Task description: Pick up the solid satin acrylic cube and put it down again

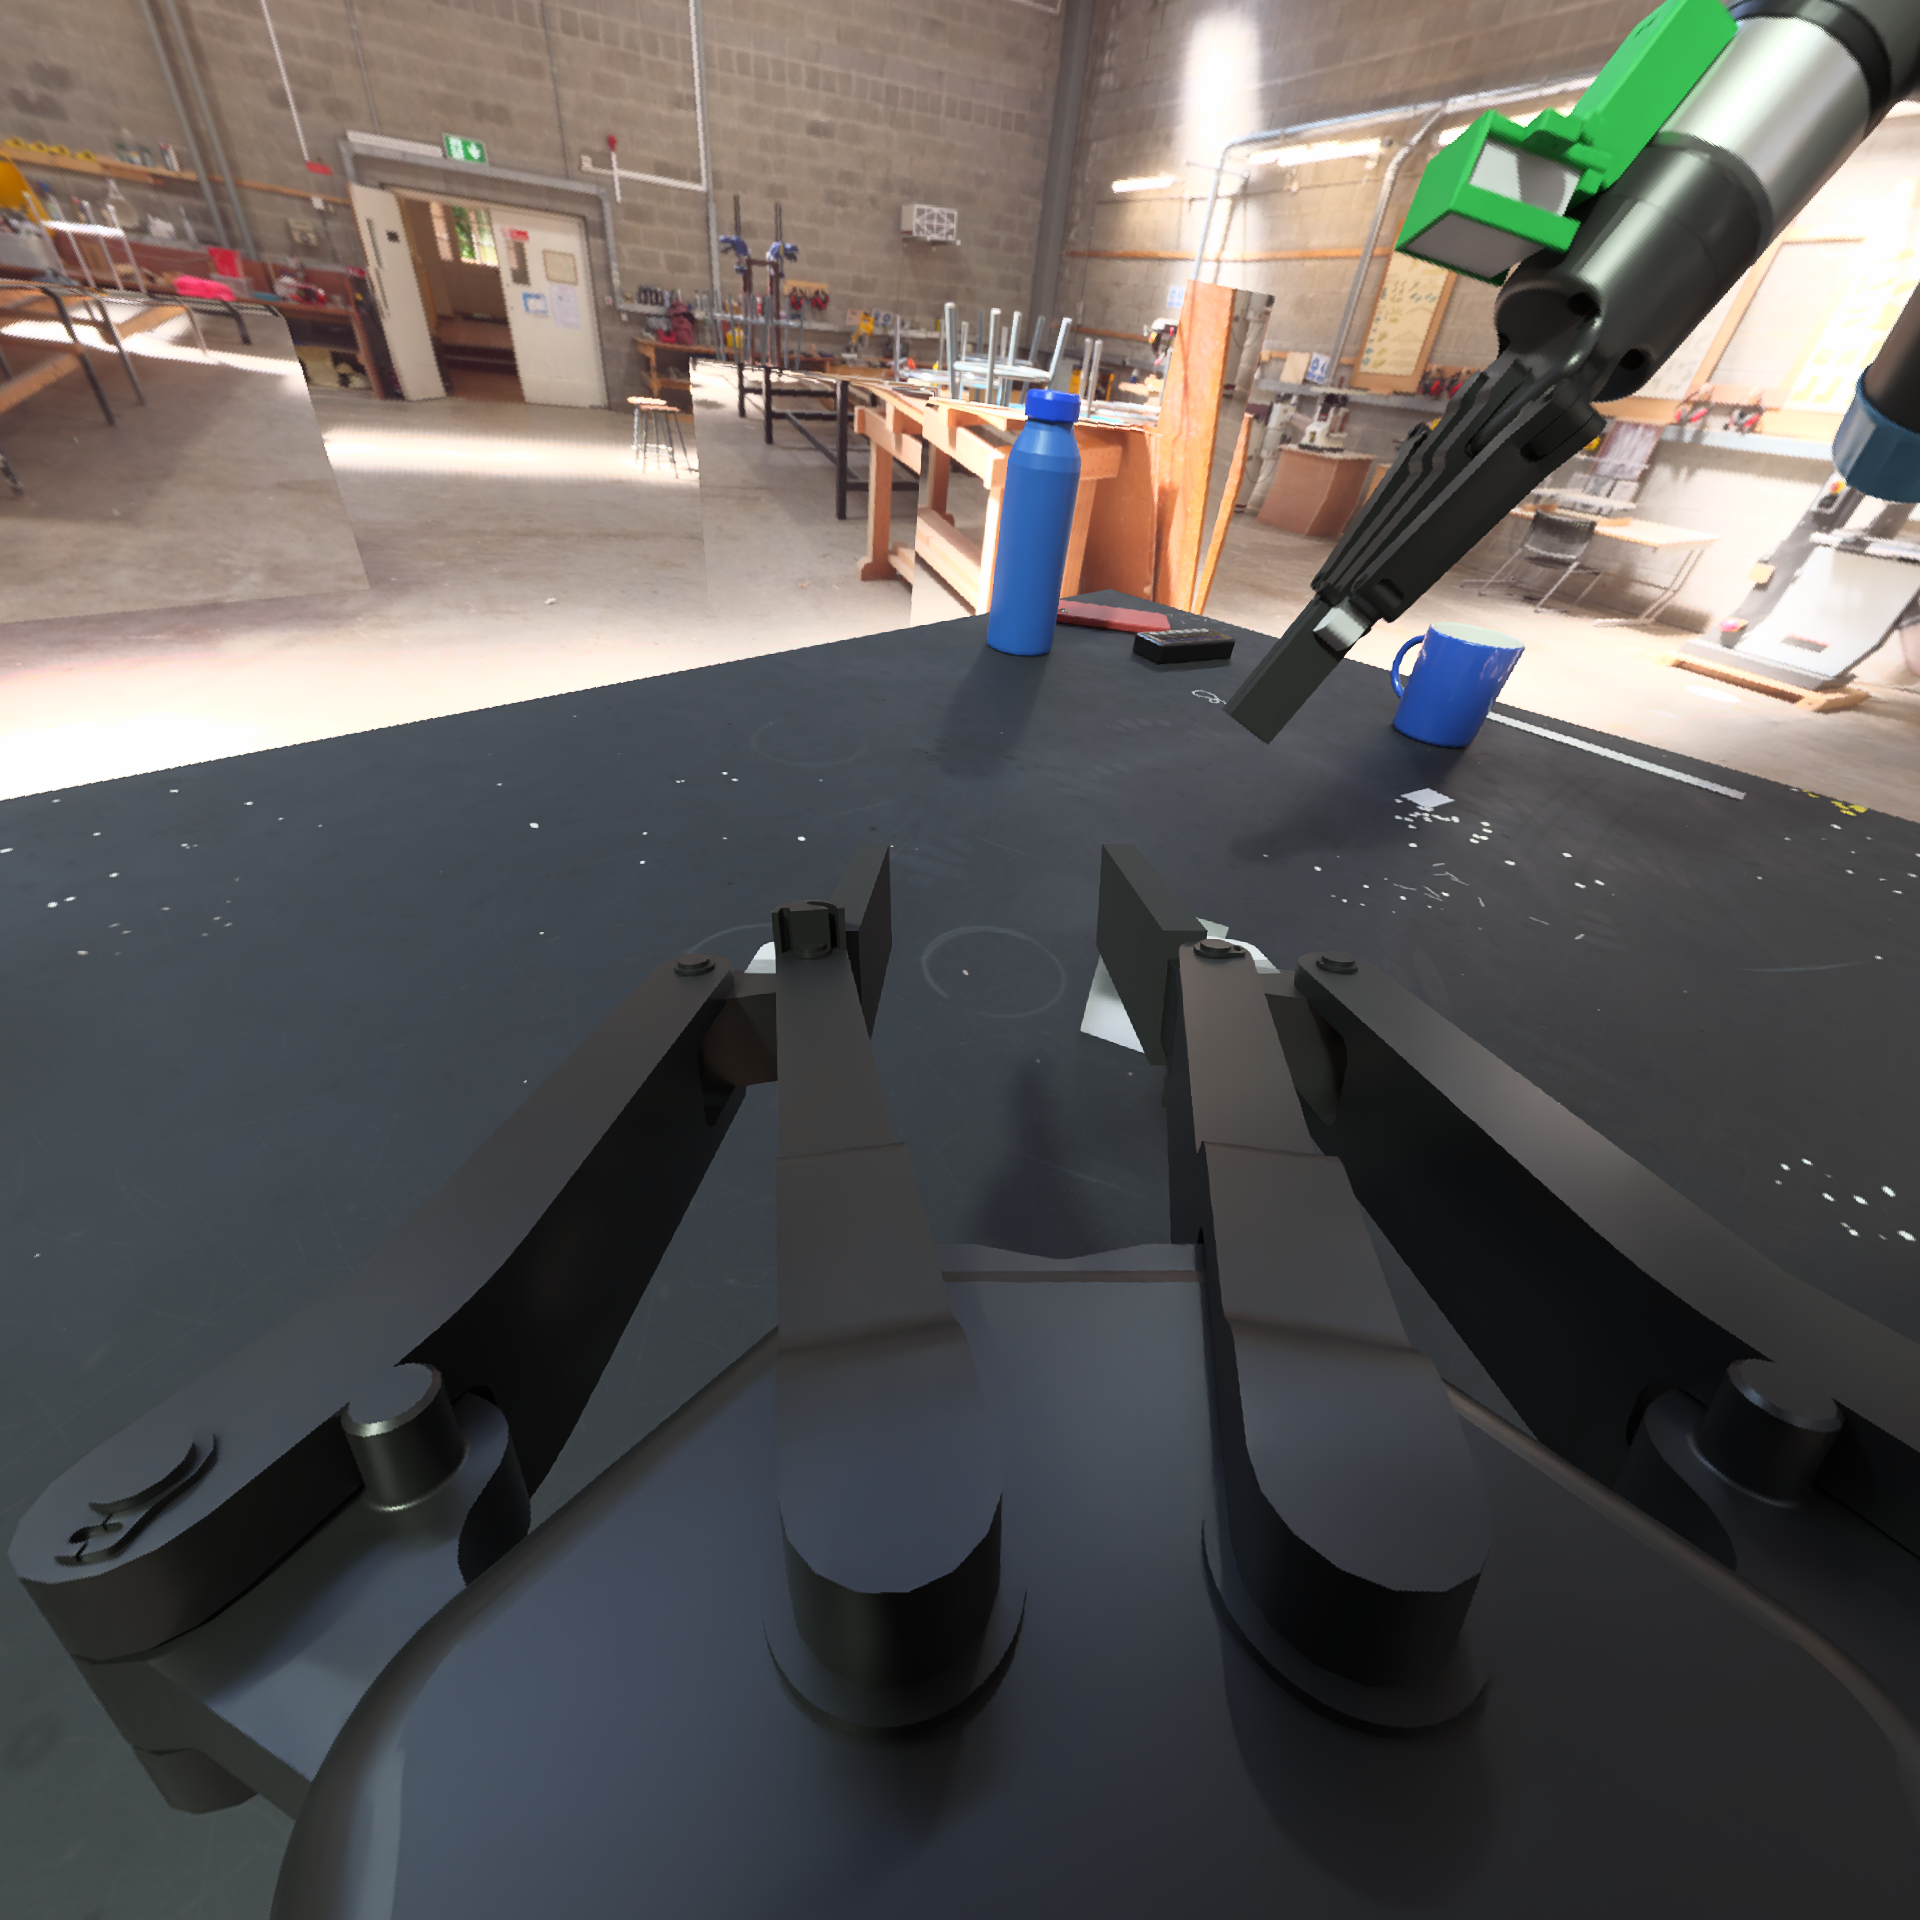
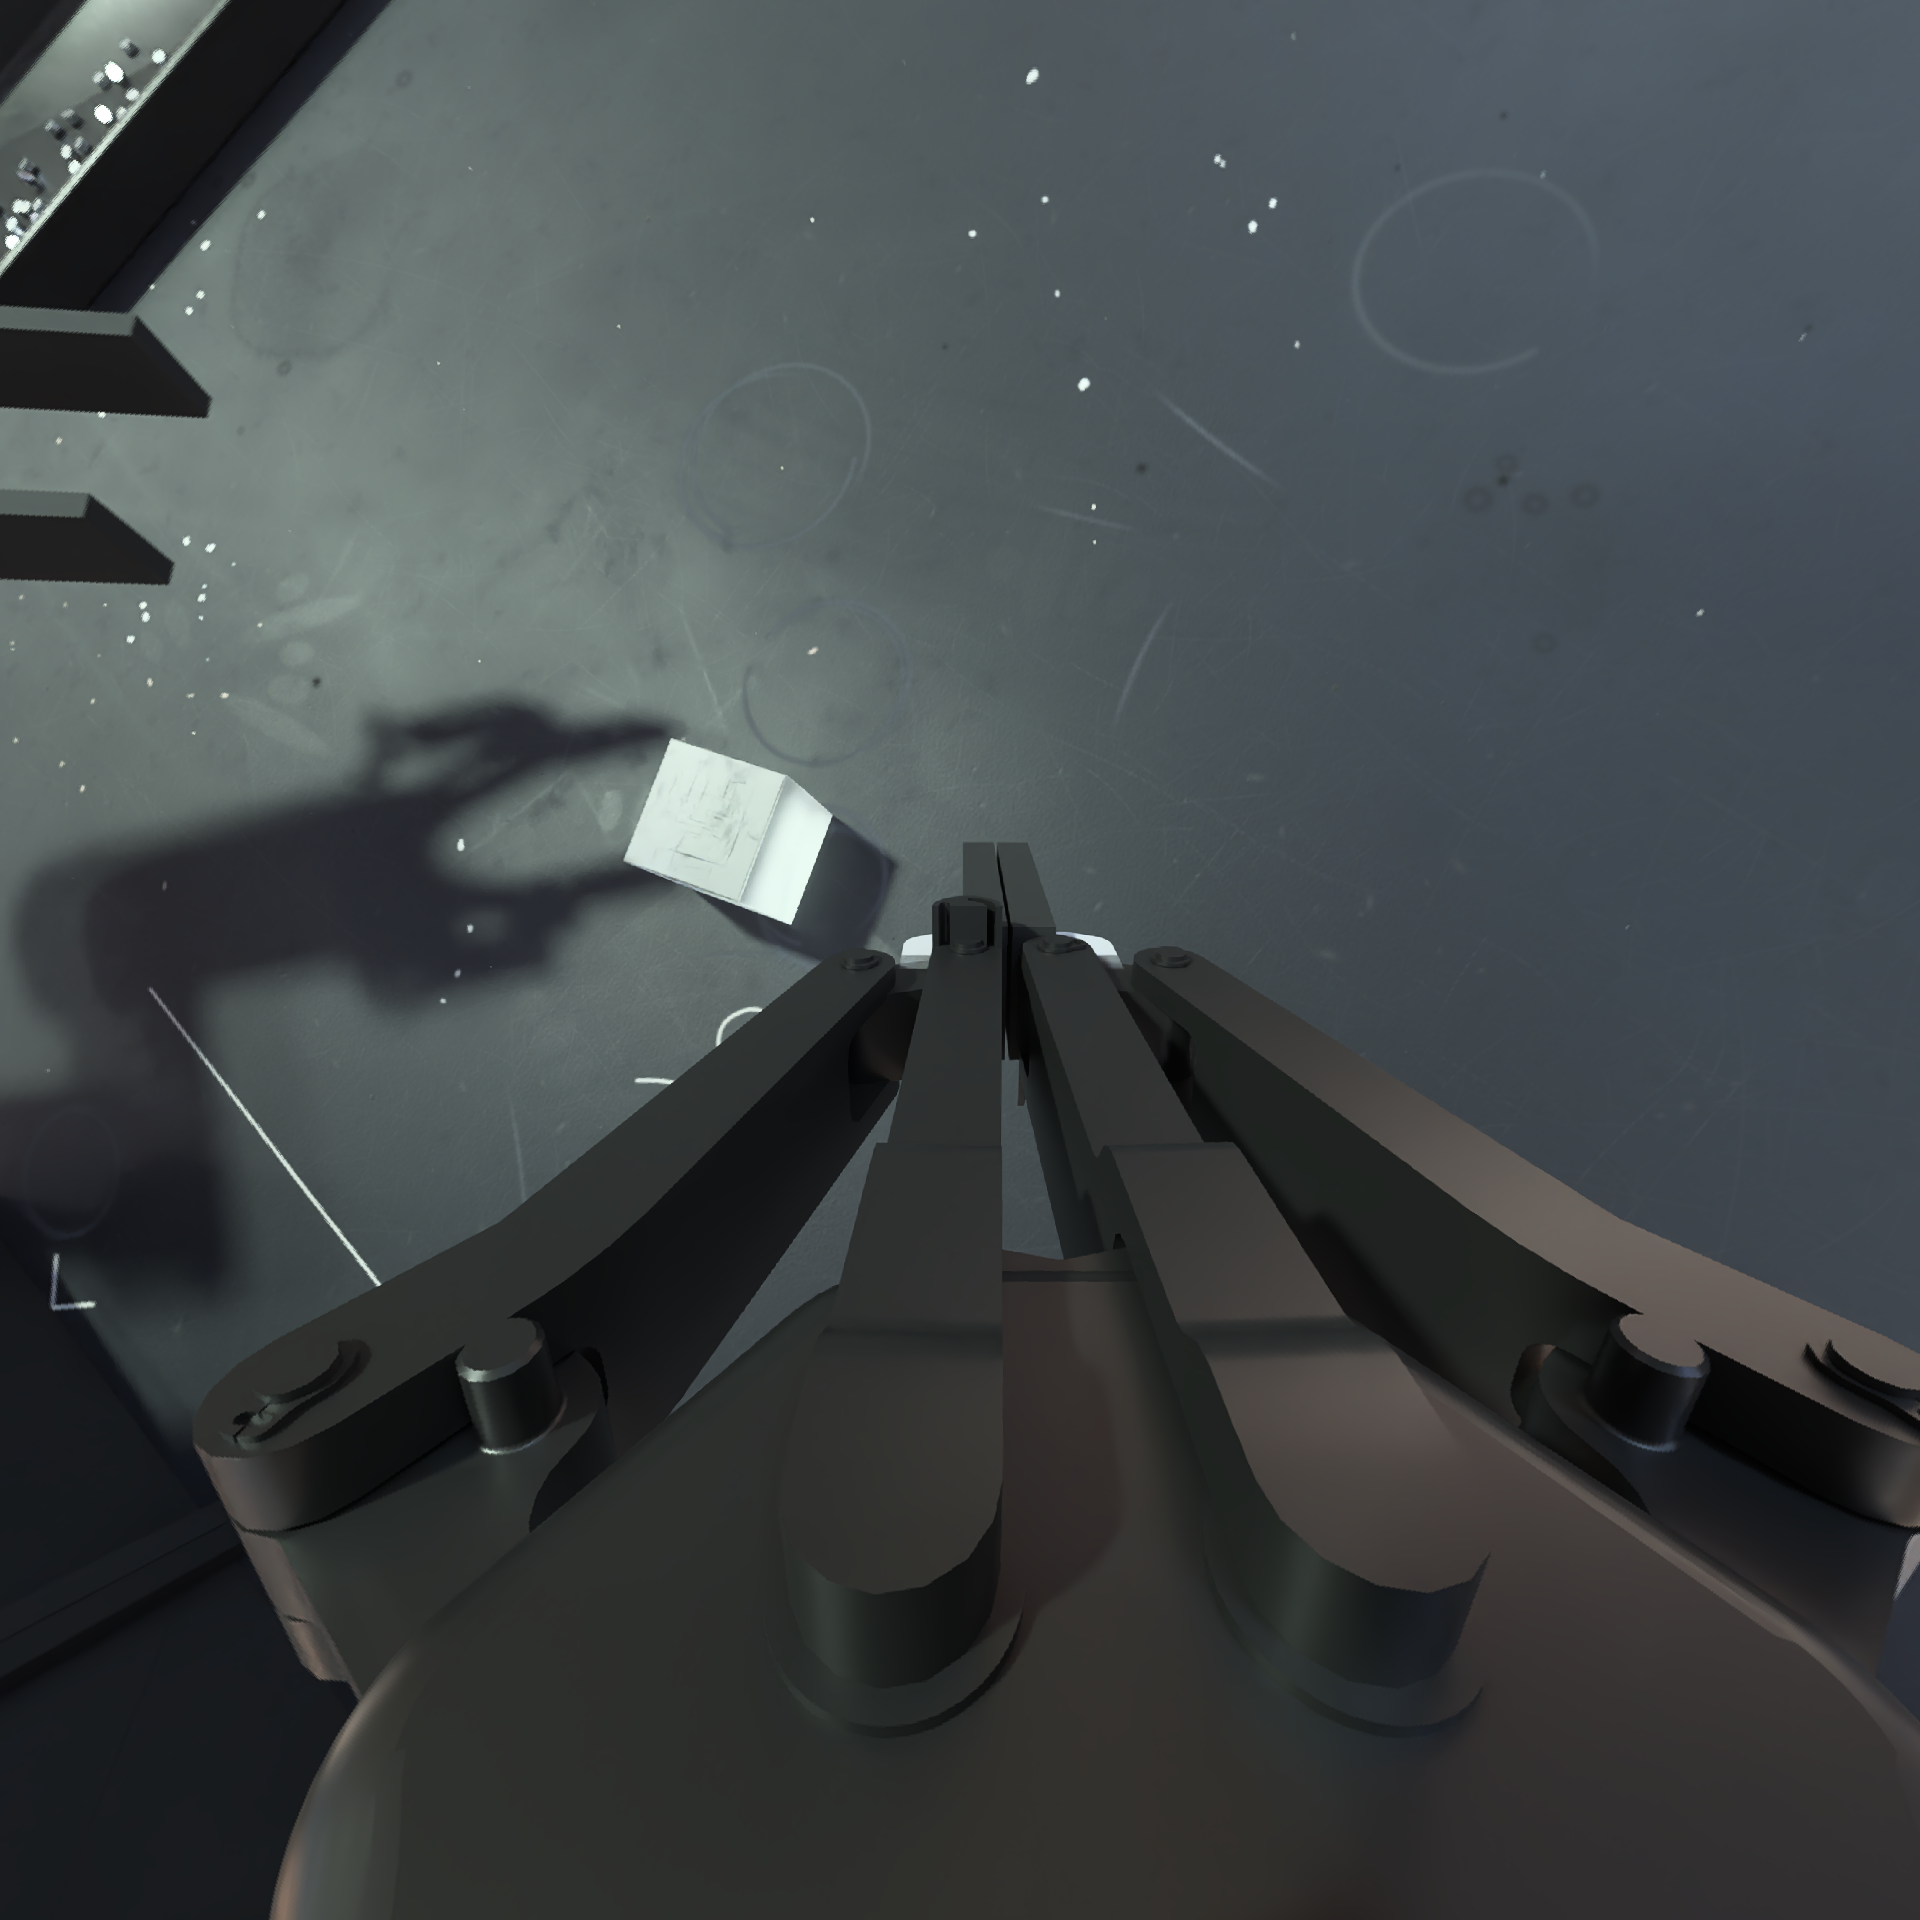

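White cube on the dark table [image 2: 1351, 623], just left of and beyond the clenched right hand [image 2: 997, 868].

In the right wrist view the acrylic cube [image 2: 727, 836] sits mid-frame, turned corner-on, with no long axis, apart from the fingertips. The left hand [image 1: 994, 883], released and holding nothing, shows only a white sliver [image 1: 1110, 1003] behind its right finger, probably the cube; which hand is nearer cannot be told. A blue bottle [image 1: 1032, 525] and blue mug [image 1: 1449, 681] stand well apart at upper right.
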